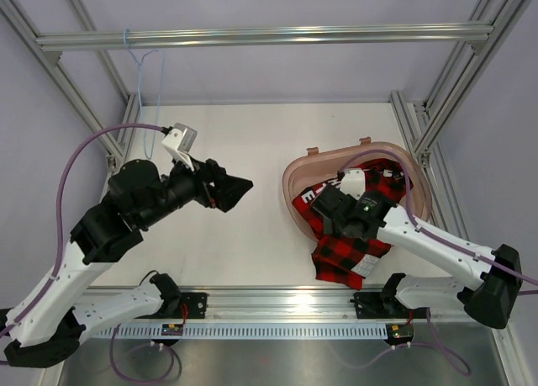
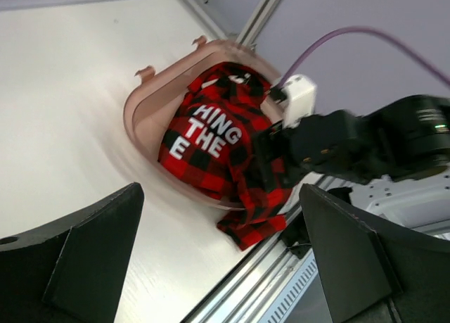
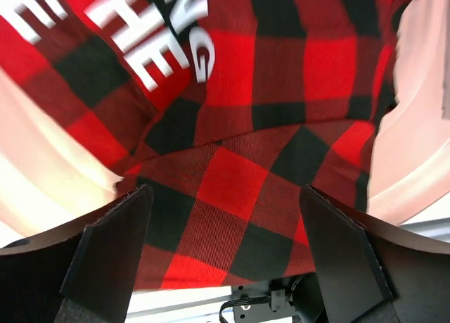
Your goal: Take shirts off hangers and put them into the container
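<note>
Shirt (image 1: 349, 256) overhangs container (image 1: 290, 180) rim, middle seemingly hidden beneath right gripper (image 3: 225, 231).

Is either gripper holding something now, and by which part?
Nothing is held. The left gripper stands open in the air; the right gripper stands open just above the shirt.

The left gripper (image 2: 221, 267) shows its two dark fingers (image 2: 84, 260) in the bottom corners, spread wide with nothing between them. At centre frame the red-and-black plaid shirt (image 2: 225, 161) lies in the pinkish tub (image 2: 137, 119), white lettering facing up. One end spills over the rim toward the metal rail (image 2: 246, 295). At the right, the black right arm (image 2: 394, 140) reaches over the shirt.
</note>
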You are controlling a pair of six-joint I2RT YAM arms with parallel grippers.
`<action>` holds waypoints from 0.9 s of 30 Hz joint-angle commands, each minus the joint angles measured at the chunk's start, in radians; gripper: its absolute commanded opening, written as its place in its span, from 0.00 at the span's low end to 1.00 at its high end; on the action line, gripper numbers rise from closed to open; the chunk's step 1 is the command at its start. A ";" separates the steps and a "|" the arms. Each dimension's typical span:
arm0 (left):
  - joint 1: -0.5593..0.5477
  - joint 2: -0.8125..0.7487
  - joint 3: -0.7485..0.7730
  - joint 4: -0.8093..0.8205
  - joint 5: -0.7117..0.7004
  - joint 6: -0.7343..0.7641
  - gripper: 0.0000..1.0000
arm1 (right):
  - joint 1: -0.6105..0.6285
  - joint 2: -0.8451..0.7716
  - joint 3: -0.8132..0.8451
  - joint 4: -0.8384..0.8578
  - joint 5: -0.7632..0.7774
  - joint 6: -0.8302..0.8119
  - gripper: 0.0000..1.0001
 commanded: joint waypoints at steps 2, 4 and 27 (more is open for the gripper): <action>-0.014 -0.052 -0.002 0.134 0.074 -0.026 0.99 | 0.007 0.017 -0.053 0.086 -0.022 0.076 0.94; -0.017 -0.062 -0.008 0.142 0.080 -0.028 0.99 | 0.007 0.037 -0.068 0.084 -0.016 0.097 0.93; -0.017 -0.166 -0.029 0.120 0.097 -0.034 0.99 | 0.012 0.144 0.019 0.115 0.074 0.113 0.00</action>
